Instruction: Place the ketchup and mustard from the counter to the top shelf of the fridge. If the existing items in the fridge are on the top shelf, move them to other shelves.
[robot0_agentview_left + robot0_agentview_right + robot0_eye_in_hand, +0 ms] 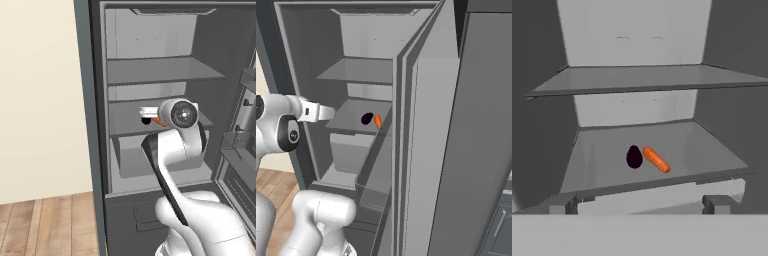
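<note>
Spread hand (pixel 640 204) faces the maroon lump (pixel 634 157) and carrot (pixel 656 159), arm-hidden from left.

Left base view: I look from behind the arm's left, forward and slightly down into the open fridge (pixel 150 100), close up, wall and wood floor at left.
Right base view: I look from behind the arm's right, past the door's edge, obliquely into the same interior.
Hand view: I face straight in, slightly down from above the top shelf, very near.
Shared: all three catch the top shelf (pixel 165 70), the maroon lump (pixel 634 157) and the carrot piece (pixel 656 160).
</note>
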